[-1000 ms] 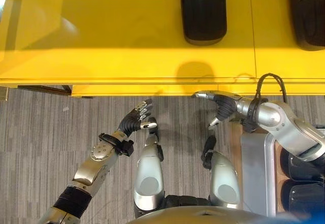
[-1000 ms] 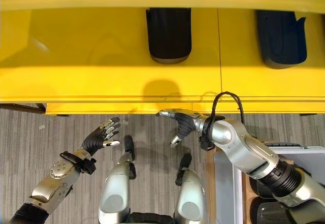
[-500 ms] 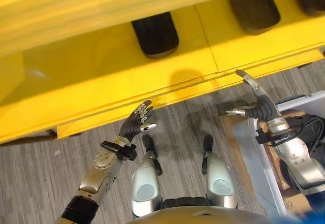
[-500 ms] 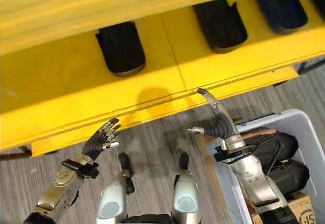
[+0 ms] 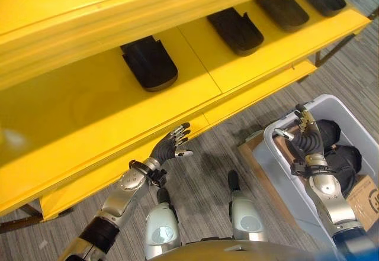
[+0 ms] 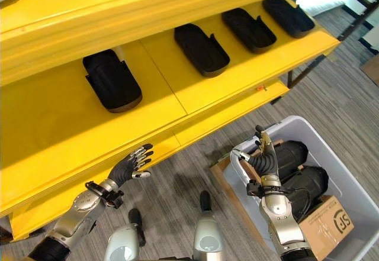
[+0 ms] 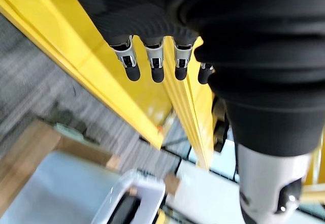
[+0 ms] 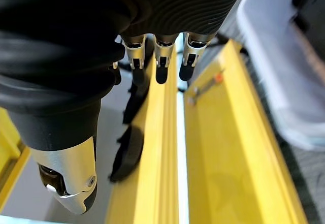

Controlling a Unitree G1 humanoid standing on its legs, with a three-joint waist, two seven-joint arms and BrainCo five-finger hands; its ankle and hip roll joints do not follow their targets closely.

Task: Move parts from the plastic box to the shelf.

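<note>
Left eye view: the step in hand looks like reaching back for another part. The right hand [image 5: 306,138] hangs over the grey plastic box [image 5: 278,166], fingers straight and spread, holding nothing. Two black parts in the box [image 5: 346,157] lie just past and below that hand, beside a cardboard carton [image 5: 364,193] at the box's near end. The next move would call for lowering the hand into the box and closing the fingers round the nearer part. The left hand [image 5: 169,148] hovers at the front edge of the yellow shelf [image 5: 71,119], well apart from the box, fingers relaxed and empty.

Right eye view: four black parts on the shelf [image 6: 112,83] sit in a row along its middle level, so part of the job looks done. The right hand is above the box's near rim, close to the nearer part but not touching it.

Left wrist view: the left hand's fingers [image 7: 152,66] are straight, with the shelf's yellow edge beyond them.

Right wrist view: the right hand's fingers [image 8: 162,64] are straight, nothing between them; the shelf lies beyond, and the box wall shows at one side.
</note>
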